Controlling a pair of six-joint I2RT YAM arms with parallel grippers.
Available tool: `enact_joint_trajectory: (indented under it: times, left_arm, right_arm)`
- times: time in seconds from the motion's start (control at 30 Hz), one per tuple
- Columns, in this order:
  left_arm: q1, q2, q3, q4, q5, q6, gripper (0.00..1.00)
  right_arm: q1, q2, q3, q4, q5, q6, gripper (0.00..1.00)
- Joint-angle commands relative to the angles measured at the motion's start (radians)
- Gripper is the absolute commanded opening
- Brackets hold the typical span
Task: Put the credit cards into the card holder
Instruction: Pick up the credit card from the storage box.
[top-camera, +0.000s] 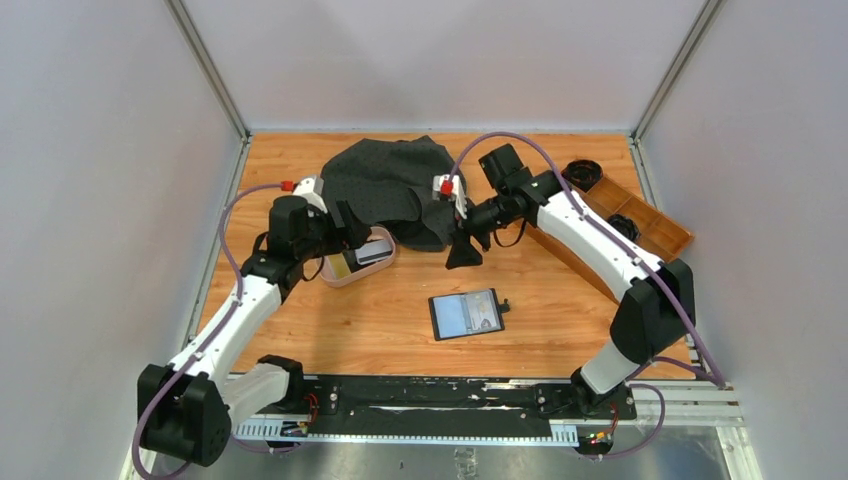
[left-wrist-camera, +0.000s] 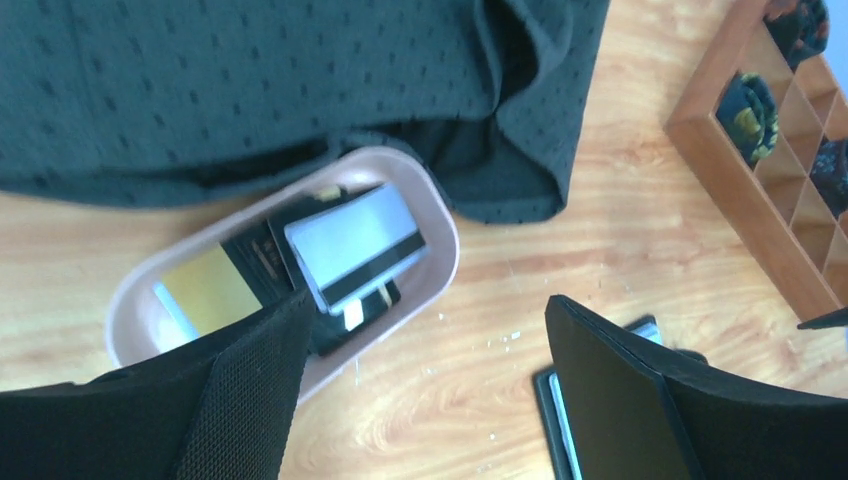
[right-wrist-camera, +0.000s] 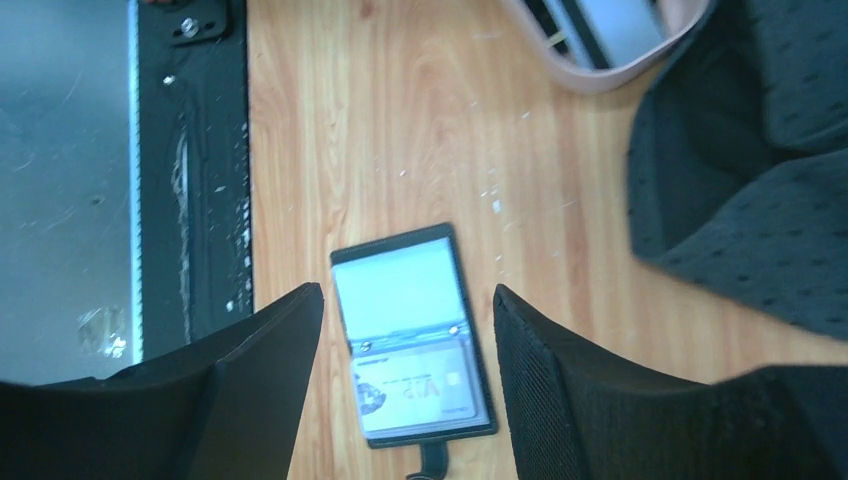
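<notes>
With the credit cards (left-wrist-camera: 350, 245) lying in the pink dish (left-wrist-camera: 441, 262) at ten o'clock from the open card holder (top-camera: 466, 314), the left gripper (left-wrist-camera: 428, 308) hovers released and empty over them, apparently needing next to descend and pinch one.

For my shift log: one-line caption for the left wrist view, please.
Open left gripper poised at the pink dish of credit cards, dark cloth behind it.

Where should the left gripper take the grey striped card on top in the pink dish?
From above, across its long edges: the grey striped card lies topmost on the other cards, and the pink dish wall crowds one short end. The left gripper is open.
</notes>
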Motion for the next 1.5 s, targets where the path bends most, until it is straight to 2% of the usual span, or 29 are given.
enact_joint_trajectory:
  times: [0.0, 0.07, 0.13, 0.37, 0.57, 0.7, 0.9, 1.13, 1.47]
  left_arm:
    - [0.007, 0.044, -0.092, 0.13, 0.033, -0.135, 0.86]
    - [0.013, 0.084, -0.108, 0.154, 0.024, -0.139, 0.78]
    - [0.019, 0.116, -0.122, 0.175, 0.02, -0.137, 0.75]
    - [0.049, 0.213, -0.139, 0.211, -0.033, -0.08, 0.76]
    - [0.066, 0.288, -0.123, 0.237, 0.021, -0.044, 0.76]
    - [0.067, 0.34, -0.101, 0.242, 0.079, -0.032, 0.72]
    - [0.074, 0.404, -0.088, 0.247, 0.089, -0.019, 0.67]
    - [0.076, 0.44, -0.085, 0.269, 0.141, -0.029, 0.65]
    - [0.08, 0.494, -0.098, 0.368, 0.251, -0.119, 0.63]
  right_arm:
    - [-0.071, 0.003, -0.109, -0.024, -0.17, -0.082, 0.67]
    - [-0.107, 0.0, -0.127, -0.024, -0.219, -0.083, 0.67]
    - [-0.131, -0.003, -0.142, -0.024, -0.251, -0.086, 0.67]
    - [-0.157, -0.012, -0.167, -0.024, -0.272, -0.103, 0.67]
    - [-0.164, -0.001, -0.17, -0.024, -0.276, -0.107, 0.66]
    - [-0.167, 0.005, -0.17, -0.025, -0.275, -0.108, 0.66]
    - [-0.169, 0.005, -0.172, -0.026, -0.275, -0.11, 0.66]
    - [-0.17, 0.005, -0.174, -0.025, -0.275, -0.113, 0.66]
    - [-0.176, 0.001, -0.176, -0.027, -0.278, -0.116, 0.65]
